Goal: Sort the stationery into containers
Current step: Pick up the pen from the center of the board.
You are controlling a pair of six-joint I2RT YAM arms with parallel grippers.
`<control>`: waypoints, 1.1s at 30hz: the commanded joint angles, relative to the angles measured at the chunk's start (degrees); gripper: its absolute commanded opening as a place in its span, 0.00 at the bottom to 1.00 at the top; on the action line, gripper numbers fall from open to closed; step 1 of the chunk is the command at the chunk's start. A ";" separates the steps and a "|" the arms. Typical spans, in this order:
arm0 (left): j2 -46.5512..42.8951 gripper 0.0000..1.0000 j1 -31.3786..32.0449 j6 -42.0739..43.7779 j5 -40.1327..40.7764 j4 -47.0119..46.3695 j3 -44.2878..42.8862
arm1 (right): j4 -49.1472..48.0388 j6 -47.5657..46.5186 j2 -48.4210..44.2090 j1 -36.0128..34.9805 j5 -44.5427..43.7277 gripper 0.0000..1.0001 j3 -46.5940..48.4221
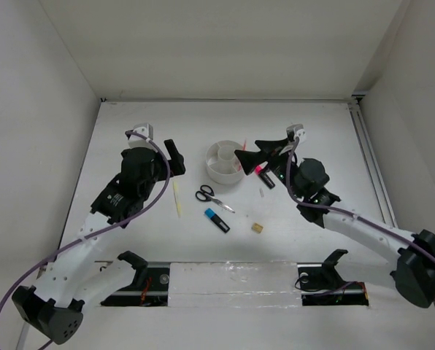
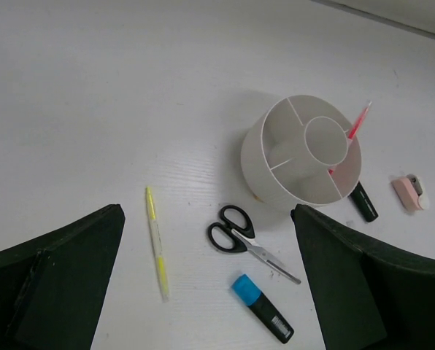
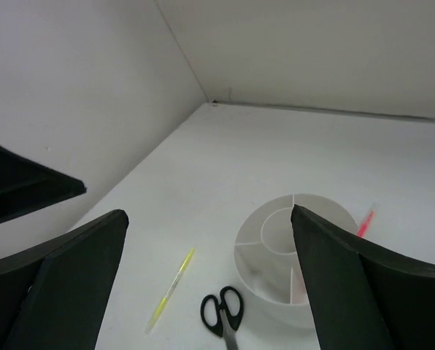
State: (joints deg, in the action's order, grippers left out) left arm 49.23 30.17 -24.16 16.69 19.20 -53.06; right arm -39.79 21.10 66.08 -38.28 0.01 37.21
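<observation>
left claw open | right claw open by tub | red pen in tub

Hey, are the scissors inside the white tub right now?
No, the scissors lie flat on the table just outside the wall of the tub.

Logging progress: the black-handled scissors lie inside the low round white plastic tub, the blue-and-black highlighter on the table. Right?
No. The left wrist view shows the black-handled scissors on the white table, beside the low round white plastic tub, not inside. The blue-and-black highlighter is on the table.
</observation>
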 commanded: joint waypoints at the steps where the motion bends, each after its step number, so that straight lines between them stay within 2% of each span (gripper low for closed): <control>1: 1.03 1.00 -0.82 -2.81 1.94 1.00 -3.01 | 15.15 -2.65 -4.20 -3.55 -8.52 1.00 2.78; 4: 2.18 1.00 -0.82 -4.13 2.47 2.41 -3.54 | 21.05 -1.60 -6.75 -5.39 -11.52 1.00 4.00; 7: 3.41 1.00 -0.82 -5.37 5.98 3.82 -4.07 | 31.51 0.42 -5.37 -7.50 -12.83 1.00 7.60; 8: 3.94 1.00 -0.82 -6.06 7.64 3.83 -4.59 | 34.84 1.21 -4.83 -8.73 -14.58 1.00 7.61; 10: 3.94 1.00 -0.82 -6.07 8.19 4.70 -4.60 | 37.93 3.32 -3.95 -12.93 -23.89 1.00 8.23; 12: 3.94 1.00 -0.82 -6.60 8.89 4.70 -4.60 | 42.15 8.58 -2.55 -13.57 -26.89 1.00 8.23; 19: 3.41 1.00 -0.82 -6.07 8.89 4.70 -4.60 | 46.55 10.63 -0.17 -13.57 -24.62 1.00 7.00; 22: 3.41 1.00 -0.82 -6.07 8.37 4.70 -4.60 | 46.56 12.37 1.32 -15.68 -24.62 1.00 7.00; 26: 2.89 1.00 -0.82 -6.07 8.36 4.70 -4.60 | 50.86 15.02 3.00 -16.30 -29.53 1.00 7.00; 33: 2.89 1.00 -0.82 -6.07 7.83 4.70 -4.60 | 53.77 15.02 4.67 -16.30 -28.84 0.96 8.23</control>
State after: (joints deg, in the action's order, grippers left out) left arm 53.41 29.50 -29.89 24.18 23.94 -55.31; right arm 12.01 35.00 70.81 -54.37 -27.09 43.31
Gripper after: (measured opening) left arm 0.997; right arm 0.967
